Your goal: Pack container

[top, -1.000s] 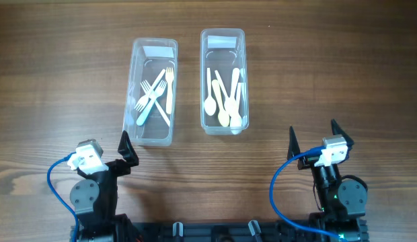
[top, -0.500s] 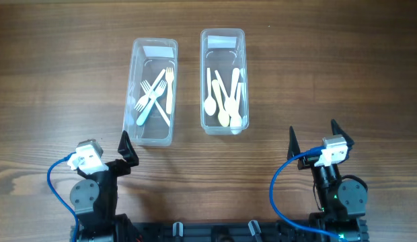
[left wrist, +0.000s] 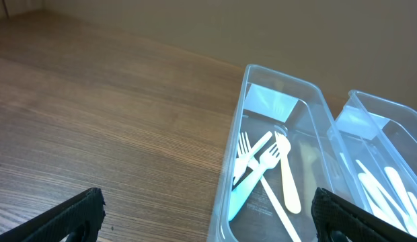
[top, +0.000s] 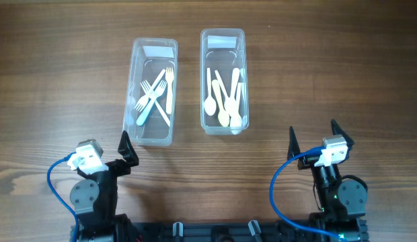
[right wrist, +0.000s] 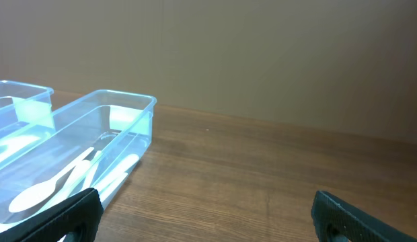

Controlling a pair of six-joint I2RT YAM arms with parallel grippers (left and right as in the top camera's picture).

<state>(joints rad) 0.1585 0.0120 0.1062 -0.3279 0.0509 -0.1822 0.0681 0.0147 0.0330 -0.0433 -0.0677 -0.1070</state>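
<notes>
Two clear plastic containers stand side by side on the wooden table. The left container holds several white plastic forks; it also shows in the left wrist view. The right container holds several white spoons; it shows in the right wrist view. My left gripper is open and empty, near the table's front edge, just below the left container. My right gripper is open and empty at the front right, apart from both containers.
A blue cable loops beside each gripper's wrist. A plain wall rises behind the table in the right wrist view.
</notes>
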